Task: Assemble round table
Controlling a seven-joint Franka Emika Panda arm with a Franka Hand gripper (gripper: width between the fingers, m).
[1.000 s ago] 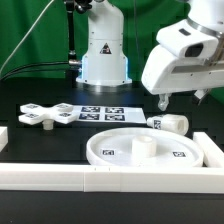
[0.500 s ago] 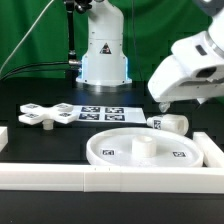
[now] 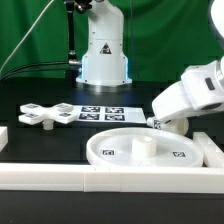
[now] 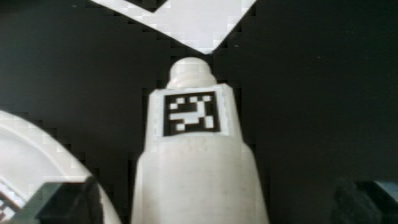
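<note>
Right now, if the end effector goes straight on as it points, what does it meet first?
Probably the short white plastic cylinder leg, lying centred in front of the open end effector; how far off it is remains unclear.

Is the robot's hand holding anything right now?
Nothing is held. The open gripper sits around the short thick white plastic cylinder leg, fingers apart from it.

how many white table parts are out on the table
3: the cross-shaped foot at the exterior view's left, the round disc nearest the camera, the leg lying at the right.
</note>
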